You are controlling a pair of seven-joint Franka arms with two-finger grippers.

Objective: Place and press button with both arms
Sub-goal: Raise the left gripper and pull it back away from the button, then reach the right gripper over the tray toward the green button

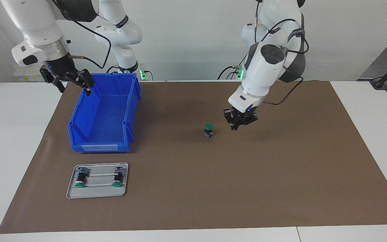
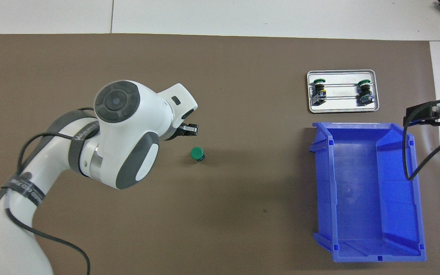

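The button (image 1: 208, 130) (image 2: 197, 154) stands upright, green cap up, alone on the brown mat near its middle. My left gripper (image 1: 236, 125) (image 2: 190, 130) hangs low over the mat beside the button, toward the left arm's end, with its jaws nearly closed and nothing in it. In the overhead view the left arm covers most of that gripper. My right gripper (image 1: 73, 84) (image 2: 435, 114) is open and empty, raised over the rim of the blue bin (image 1: 79, 117) (image 2: 365, 191) at the right arm's end.
A small metal tray (image 1: 96, 192) (image 2: 342, 109) lies farther from the robots than the bin. Two more green-capped buttons (image 1: 81, 176) (image 1: 117, 176) lie on their sides in it. The bin holds nothing. White table borders the mat (image 1: 281, 174).
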